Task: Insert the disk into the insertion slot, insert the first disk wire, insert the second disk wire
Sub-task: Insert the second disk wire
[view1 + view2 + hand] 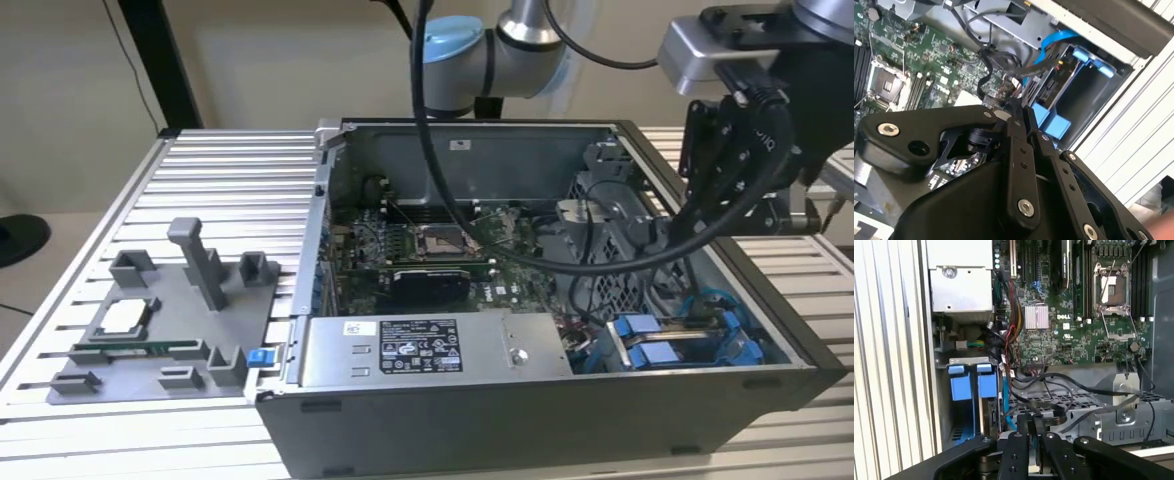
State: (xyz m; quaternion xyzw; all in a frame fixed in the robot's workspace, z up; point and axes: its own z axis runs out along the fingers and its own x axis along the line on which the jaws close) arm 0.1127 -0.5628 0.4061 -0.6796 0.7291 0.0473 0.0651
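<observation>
The open computer case (534, 400) lies on the table. The insertion slot (694, 355) is in the case's corner at the exterior view's lower right; two blue latch tabs (974, 385) stand at its mouth. Inside the slot a dark connector end in a blue frame (1051, 87) looks like the disk, its label hidden. A thin blue wire (1054, 40) arcs over the slot. Loose black wires (1054, 407) lie beside it. My gripper (694, 185) hangs above the case's right wall. In both wrist views its black fingers (1019, 130) are pressed together on a black cable.
A silver labelled power-supply box (427, 350) fills the case's near side beside the slot. The green motherboard (427, 245) lies behind it. A grey parts fixture (160, 320) stands on the ribbed table at the exterior view's left. Thick black robot cables (601, 262) sag into the case.
</observation>
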